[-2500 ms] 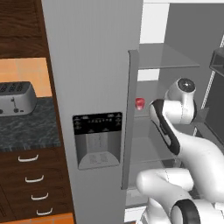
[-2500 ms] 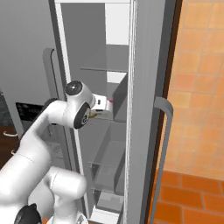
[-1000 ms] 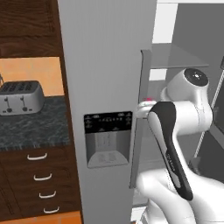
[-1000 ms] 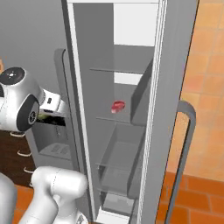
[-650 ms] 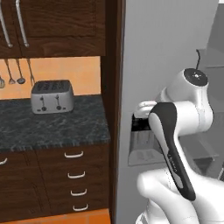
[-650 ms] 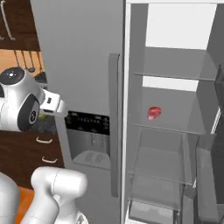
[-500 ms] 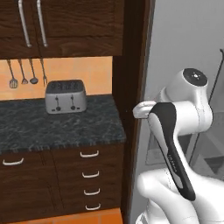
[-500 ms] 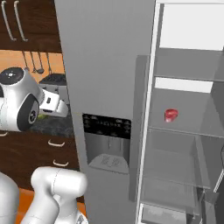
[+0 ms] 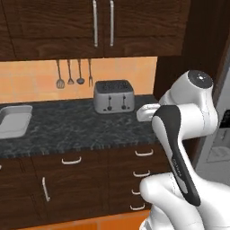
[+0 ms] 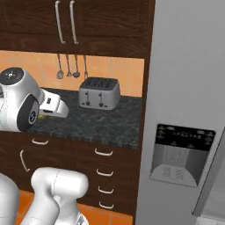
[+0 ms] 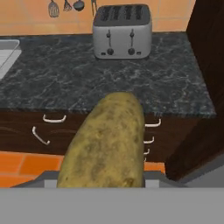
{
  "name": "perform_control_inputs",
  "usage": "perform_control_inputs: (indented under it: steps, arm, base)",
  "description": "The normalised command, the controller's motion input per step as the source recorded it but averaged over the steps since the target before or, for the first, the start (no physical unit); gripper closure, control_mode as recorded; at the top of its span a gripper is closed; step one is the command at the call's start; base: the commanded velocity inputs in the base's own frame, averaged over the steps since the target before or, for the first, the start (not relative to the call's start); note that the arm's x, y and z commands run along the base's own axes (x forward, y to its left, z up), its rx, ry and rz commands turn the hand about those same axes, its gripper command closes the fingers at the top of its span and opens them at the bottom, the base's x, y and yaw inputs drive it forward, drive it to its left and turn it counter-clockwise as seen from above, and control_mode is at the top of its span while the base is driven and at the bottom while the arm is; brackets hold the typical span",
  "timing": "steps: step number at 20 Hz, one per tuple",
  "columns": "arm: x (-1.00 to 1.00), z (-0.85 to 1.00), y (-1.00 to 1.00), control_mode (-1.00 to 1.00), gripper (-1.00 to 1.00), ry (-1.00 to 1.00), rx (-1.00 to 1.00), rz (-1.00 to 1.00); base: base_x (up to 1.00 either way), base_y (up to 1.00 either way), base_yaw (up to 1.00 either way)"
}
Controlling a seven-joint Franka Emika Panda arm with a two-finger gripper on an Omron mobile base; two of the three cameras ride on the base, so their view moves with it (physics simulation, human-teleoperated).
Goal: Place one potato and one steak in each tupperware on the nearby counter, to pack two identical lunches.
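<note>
We hold a potato (image 11: 105,142) clamped in the gripper (image 11: 103,181), filling the lower middle of the hand view; its yellow edge also peeks out beside the wrist at the left of the right base view. To do this well, we keep it level and carry it left past the toaster (image 9: 113,96) to the grey tupperware (image 9: 13,121) at the left edge of the counter (image 9: 85,126), lowering inside the rim before releasing.

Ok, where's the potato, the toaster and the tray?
potato (image 11: 107,142), hand view, middle of its skin.
toaster (image 9: 113,96), left base view, front face.
tray (image 9: 13,121), left base view, its bare floor.
</note>
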Motion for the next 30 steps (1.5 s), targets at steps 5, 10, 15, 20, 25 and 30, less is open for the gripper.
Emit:
perform_control_inputs:
  steps: [5,10,15,20,25,30]
  arm:
    - [0.00,0.00,0.00,1.00,1.00,0.00,0.00,0.00]
    - [0.00,0.00,0.00,1.00,1.00,0.00,0.00,0.00]
    - [0.00,0.00,0.00,1.00,1.00,0.00,0.00,0.00]
    - [0.00,0.00,0.00,1.00,1.00,0.00,0.00,0.00]
    - [0.00,0.00,0.00,1.00,1.00,0.00,0.00,0.00]
    - [0.00,0.00,0.00,1.00,1.00,0.00,0.00,0.00]
  base:
    - [0.13,1.00,-0.03]
    - [0.14,1.00,-0.16]
    - [0.19,1.00,-0.17]
    - [0.26,0.98,-0.14]
    - [0.53,0.24,-0.07]
    - [0.52,0.13,0.00]
